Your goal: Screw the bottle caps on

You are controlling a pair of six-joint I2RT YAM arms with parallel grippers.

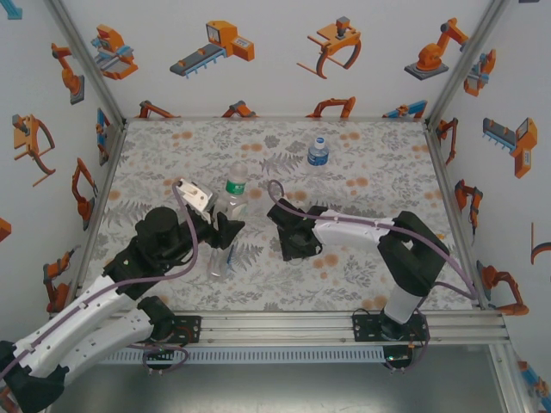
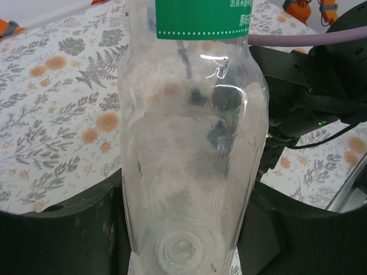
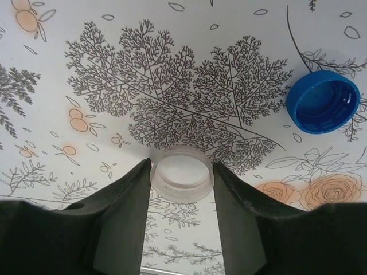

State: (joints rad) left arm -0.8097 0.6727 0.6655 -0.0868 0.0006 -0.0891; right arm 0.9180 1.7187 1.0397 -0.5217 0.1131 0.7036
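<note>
Top view: the left claw (image 1: 225, 225) is clamped on the lower body of the green-label bottle (image 1: 234, 194). The bottle stands roughly upright, long axis vertical, neck above the claw. The right claw (image 1: 287, 241) sits near it, nose down at the surface (image 1: 370, 172).

Left wrist: the left claw (image 2: 183, 235) has its jaws pressed on both sides of the green-label bottle (image 2: 189, 143). Base at the near end, green band at the far end.

Right wrist: the right claw (image 3: 182, 169) is partly open, jaws pinching a white cap (image 3: 182, 177) at the tips. Can't tell if it's off the surface. A blue cap (image 3: 323, 102) lies hollow side up, ahead and to the right.

My take: lift it straight, seat it hollow side down, and line its axis up with the neck before twisting, or it'll cross-thread.
</note>
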